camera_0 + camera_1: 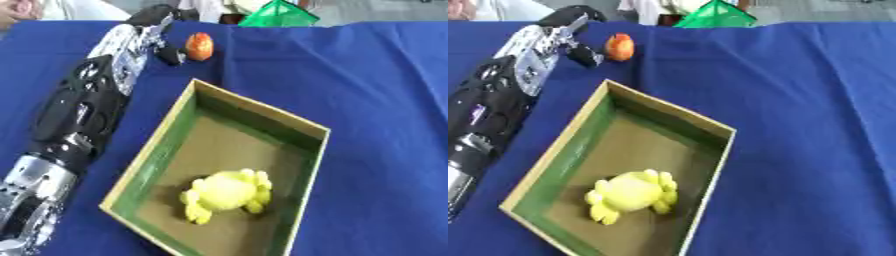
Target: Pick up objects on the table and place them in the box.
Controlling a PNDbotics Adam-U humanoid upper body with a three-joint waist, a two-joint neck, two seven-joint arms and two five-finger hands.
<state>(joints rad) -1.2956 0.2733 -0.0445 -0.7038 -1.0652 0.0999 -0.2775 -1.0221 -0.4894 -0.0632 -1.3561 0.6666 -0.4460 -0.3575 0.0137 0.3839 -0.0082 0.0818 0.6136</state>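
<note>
Now my left hand, open and empty, sits beside the orange fruit at its nine o'clock.

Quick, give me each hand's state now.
Left hand: beside the orange fruit, not holding it; open.
Right hand: not in view.

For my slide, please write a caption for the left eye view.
Left hand reaches the orange fruit beyond the box holding a yellow toy.
</note>
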